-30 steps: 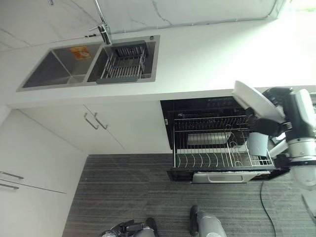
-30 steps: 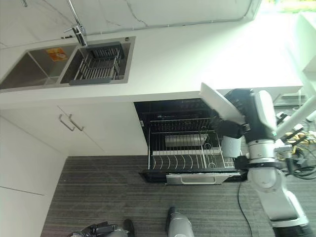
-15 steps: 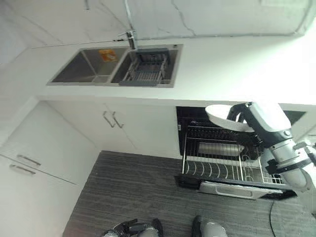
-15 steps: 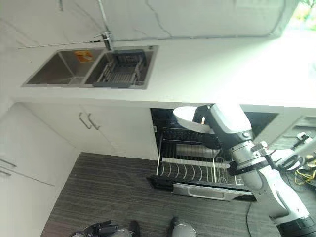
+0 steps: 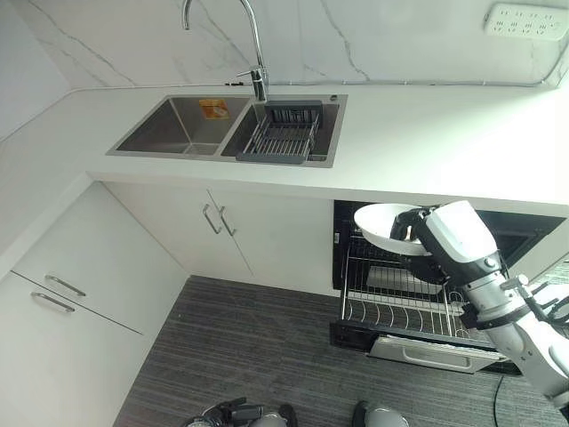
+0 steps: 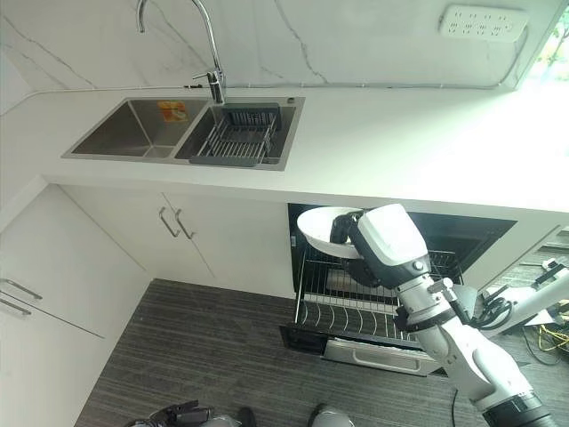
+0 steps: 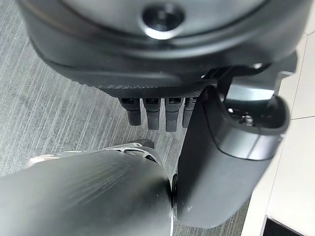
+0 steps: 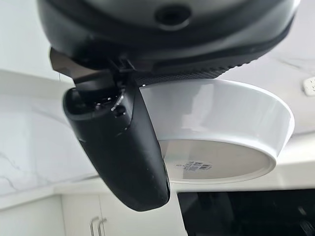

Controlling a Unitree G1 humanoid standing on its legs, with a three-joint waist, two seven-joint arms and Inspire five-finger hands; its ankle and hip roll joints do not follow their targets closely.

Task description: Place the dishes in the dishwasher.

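One dish in play: a white bowl, carried by the right robot hand above the pulled-out dishwasher rack, below the tabletop edge.
Right robot hand: closed on the bowl, thumb lying across the outer wall while the bowl's base faces the wrist camera; the fingers on the far side are hidden.
Left robot hand: hanging low over the floor, fingers pointing straight down, relaxed, holding nothing.
Handling: looks like glazed ceramic, so stiff, smooth, likely slippery and breakable if it knocks the rack wires; the rim is the sensible place to hold, as it is held now.
Weight: probably moderate, fine for a single hand.
Rack: wire tines along the front row look free, with a tray-like item lying further back.
Labels: a small sticker on the bowl's underside, print too small to read; an orange sticker in the left sink basin, also unreadable.
Other fixtures: dish drainer sitting in the right basin under the tap.
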